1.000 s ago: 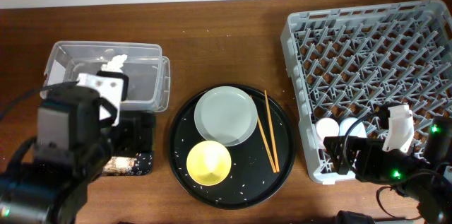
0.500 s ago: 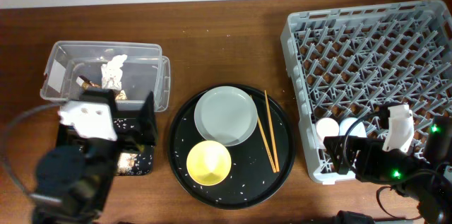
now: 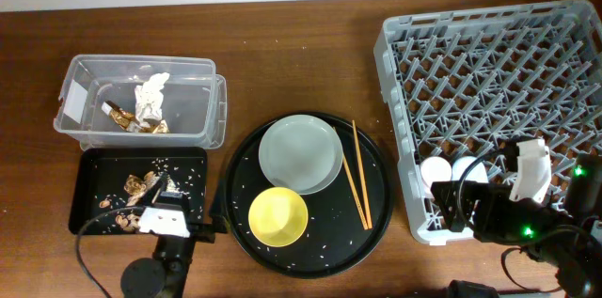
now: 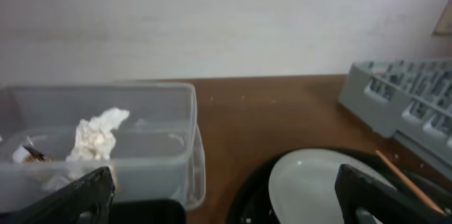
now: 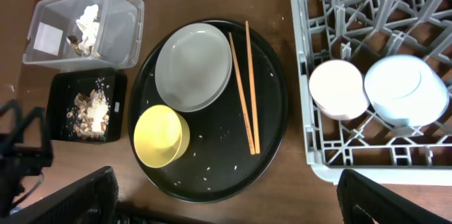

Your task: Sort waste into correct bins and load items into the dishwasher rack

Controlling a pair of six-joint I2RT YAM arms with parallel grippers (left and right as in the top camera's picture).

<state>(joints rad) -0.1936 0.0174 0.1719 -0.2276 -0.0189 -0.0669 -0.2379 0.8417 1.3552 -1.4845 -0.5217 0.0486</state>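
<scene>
Your left claw (image 4: 226, 194) stands wide open and empty; the plate (image 4: 319, 181) just ahead to its right looks rigid, slick and breakable, so pinch its rim

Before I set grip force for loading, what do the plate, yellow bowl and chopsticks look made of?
Plate: smooth, matte grey-green, no glare; melamine or ceramic, can't tell which. Yellow bowl: uniform opaque colour, soft sheen; probably plastic. Chopsticks: thin, tan-orange sticks; likely wood or bamboo.
</scene>
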